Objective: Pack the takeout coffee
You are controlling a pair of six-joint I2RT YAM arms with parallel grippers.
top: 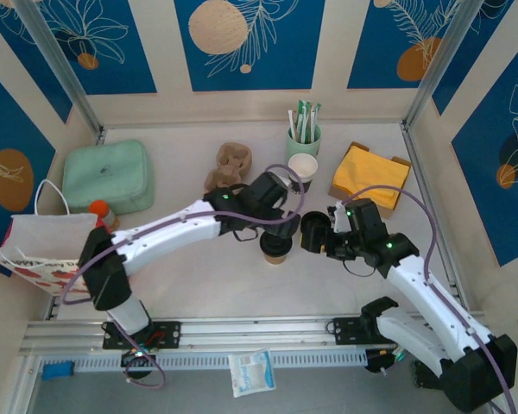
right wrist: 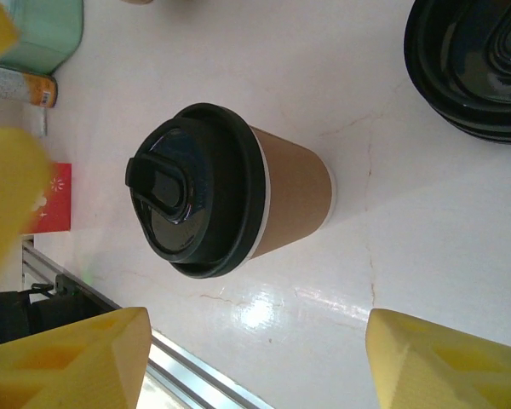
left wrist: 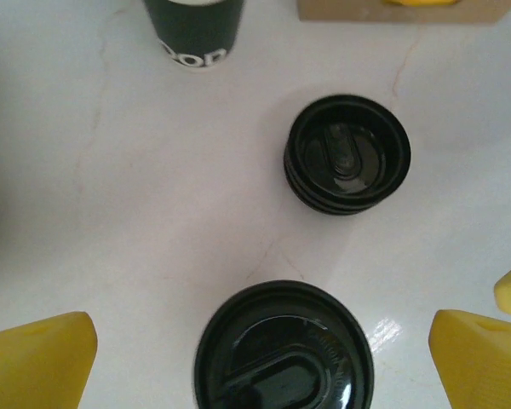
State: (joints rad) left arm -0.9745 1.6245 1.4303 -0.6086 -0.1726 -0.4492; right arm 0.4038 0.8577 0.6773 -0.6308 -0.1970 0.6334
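Note:
A white paper cup with a dark lower band stands open-topped at the back middle; its dark base (left wrist: 193, 30) shows at the top of the left wrist view. The takeout coffee, a brown paper cup with a black lid (top: 276, 248) (right wrist: 213, 192), stands mid-table. My left gripper (top: 274, 226) (left wrist: 264, 358) hangs open right above that lid (left wrist: 283, 349), a yellow finger on each side and clear of it. My right gripper (top: 325, 239) (right wrist: 255, 358) is open and empty, just right of the brown cup. A stack of black lids (top: 313, 231) (left wrist: 347, 153) sits beside it.
A pale green cup of sticks (top: 303, 134) stands behind the white cup. A tan pulp carrier (top: 230, 166) lies to its left, a box of yellow napkins (top: 369, 177) to the right. At the left are a mint case (top: 108, 177), an orange-capped bottle (top: 100, 210) and a paper bag (top: 39, 250).

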